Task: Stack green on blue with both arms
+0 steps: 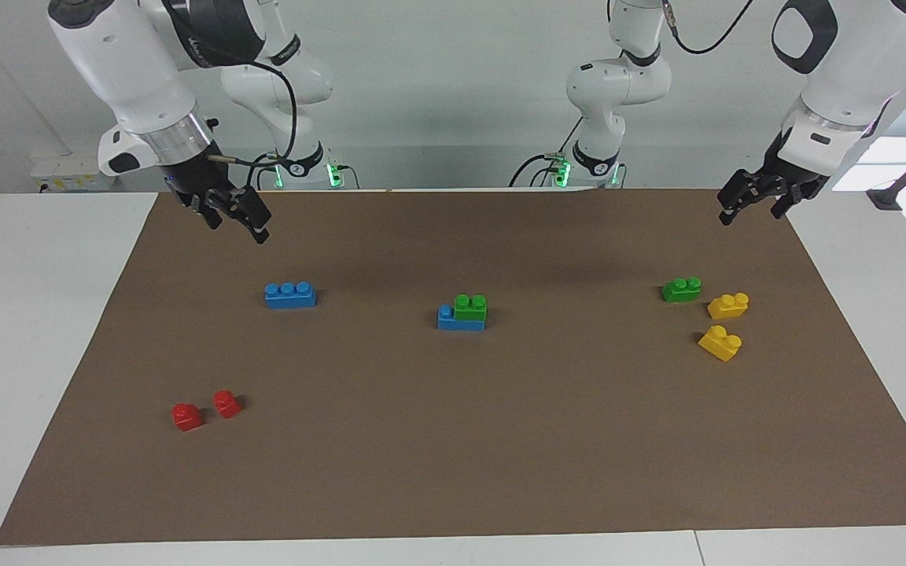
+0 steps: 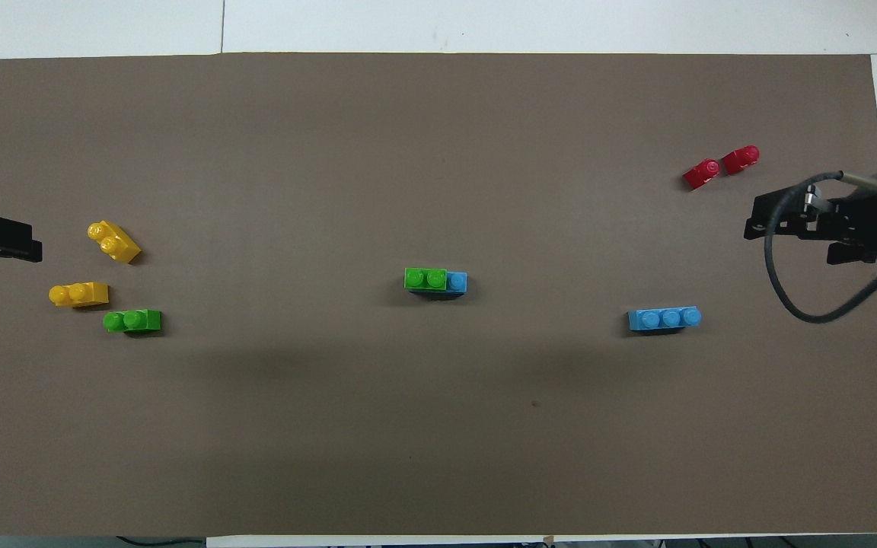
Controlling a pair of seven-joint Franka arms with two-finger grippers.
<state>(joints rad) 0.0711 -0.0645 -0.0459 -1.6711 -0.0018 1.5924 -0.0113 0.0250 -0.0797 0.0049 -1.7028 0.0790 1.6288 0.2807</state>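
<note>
Brown paper mat (image 1: 453,440) covers the table, and the stacked pair at its middle serves as the landmark. Going across the facing view from its left edge: the right gripper (image 1: 239,214) hangs in the air over the mat's robot-side edge at the right arm's end, holding nothing; its fingers are spread. Below it, two red bricks (image 1: 205,409) lie farther from the robots than the stack, toward the right arm's end. A loose blue brick (image 1: 290,295) sits bare between them and the stack, slightly nearer the robots.

At the middle, one green brick (image 1: 470,306) sits on a second blue brick (image 1: 459,318), covering two of its studs and leaving one showing. So I judge one stack done.

Toward the left arm's end lies the loose green brick (image 1: 681,289), a little nearer the robots than the stack, with two yellow bricks (image 1: 724,324) just beside it. The left gripper (image 1: 752,203) hangs over the middle of the mat's end there, empty, and its fingers look spread.

What seems left, if both pairs count: loose green onto the bare blue brick.
</note>
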